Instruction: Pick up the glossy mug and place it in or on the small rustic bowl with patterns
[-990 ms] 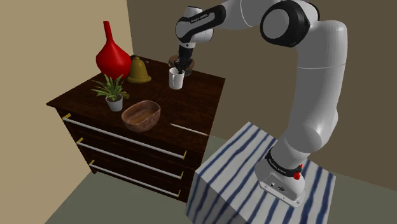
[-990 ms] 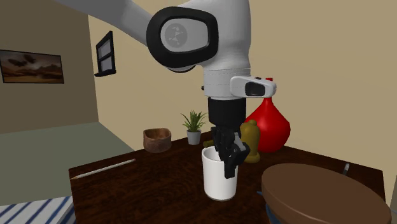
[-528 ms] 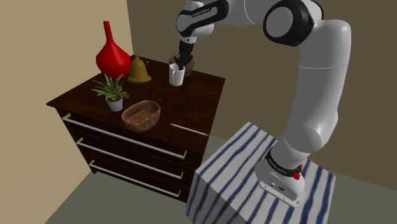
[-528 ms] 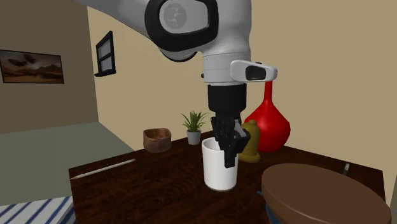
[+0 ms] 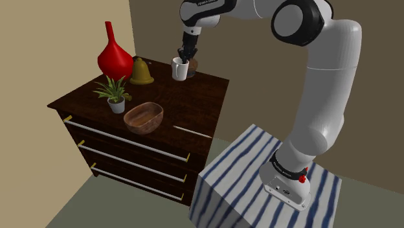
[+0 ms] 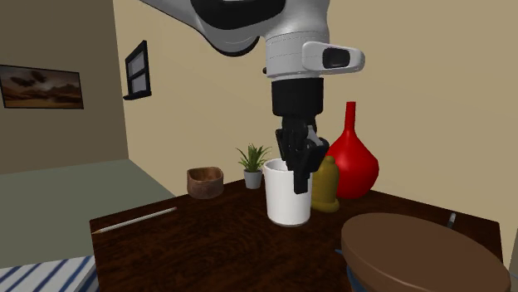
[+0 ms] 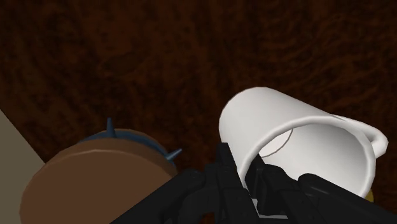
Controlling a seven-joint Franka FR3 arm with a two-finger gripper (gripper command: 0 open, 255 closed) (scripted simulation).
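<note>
Looks like the carry step to me. The black gripper is clamping the rim of the white mug, one finger inside and one outside the wall. The mug is hanging right under the gripper, clear of the dark wooden dresser.

Next, I'd guess it's going to swing over to the brown bowl. That's sitting well away from the gripper and lower down, near the dresser's front edge, just past the potted plant. Then lower it and let go gently.

The mug itself is showing plain white, smooth and empty, roughly upright, with its handle sticking out away from the fingers.
</note>
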